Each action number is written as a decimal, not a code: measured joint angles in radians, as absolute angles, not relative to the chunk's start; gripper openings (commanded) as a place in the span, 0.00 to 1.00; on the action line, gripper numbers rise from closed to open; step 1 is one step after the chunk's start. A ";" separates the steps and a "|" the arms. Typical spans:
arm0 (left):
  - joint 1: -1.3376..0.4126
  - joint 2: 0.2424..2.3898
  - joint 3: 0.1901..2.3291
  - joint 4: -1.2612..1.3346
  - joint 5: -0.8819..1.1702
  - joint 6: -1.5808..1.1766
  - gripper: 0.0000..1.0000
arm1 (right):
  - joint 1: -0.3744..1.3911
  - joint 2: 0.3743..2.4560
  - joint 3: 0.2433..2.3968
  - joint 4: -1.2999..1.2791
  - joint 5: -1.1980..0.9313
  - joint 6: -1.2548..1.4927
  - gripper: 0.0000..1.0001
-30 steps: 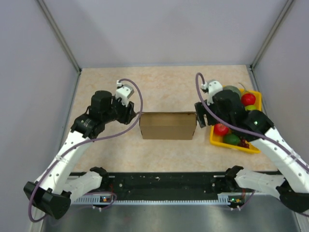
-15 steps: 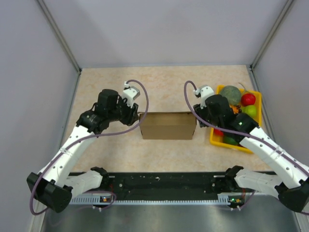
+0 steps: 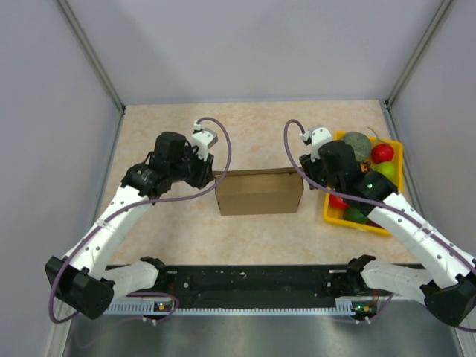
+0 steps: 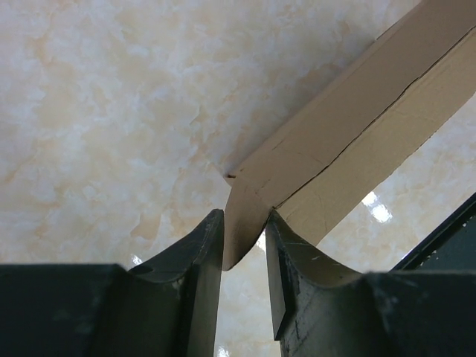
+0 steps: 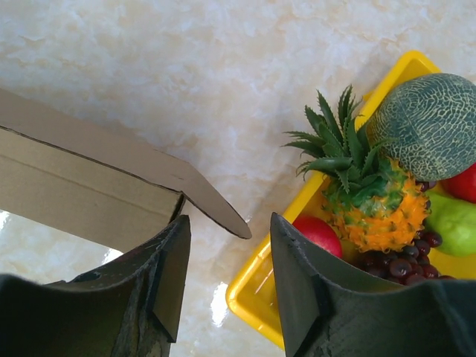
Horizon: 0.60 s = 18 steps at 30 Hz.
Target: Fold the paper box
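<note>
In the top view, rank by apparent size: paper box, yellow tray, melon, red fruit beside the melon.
1. yellow tray, partly covered
2. paper box, fairly close to it
3. melon
4. red fruit

Grey walls (image 3: pixel 253 44) enclose a beige marbled tabletop (image 3: pixel 253 134).

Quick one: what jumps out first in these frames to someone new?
The brown paper box sits centre stage, with a gripper at each end. The left gripper is closing around a corner flap of it, while the right gripper stands open beside the other end, holding nothing. Right of the box is a yellow tray of bright fruit, pineapple and melon included.
</note>
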<state>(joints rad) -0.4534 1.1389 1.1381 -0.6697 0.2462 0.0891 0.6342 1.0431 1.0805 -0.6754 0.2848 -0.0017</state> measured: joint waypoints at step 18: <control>-0.454 1.140 1.148 -0.728 0.248 0.046 0.25 | 0.591 1.062 1.081 -0.664 0.148 -0.040 0.12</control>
<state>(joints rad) -0.4538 1.1397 1.1484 -0.7280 0.2481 0.0463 0.5915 1.0618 1.0805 -0.6643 0.1482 -0.0402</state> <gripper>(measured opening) 0.287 0.176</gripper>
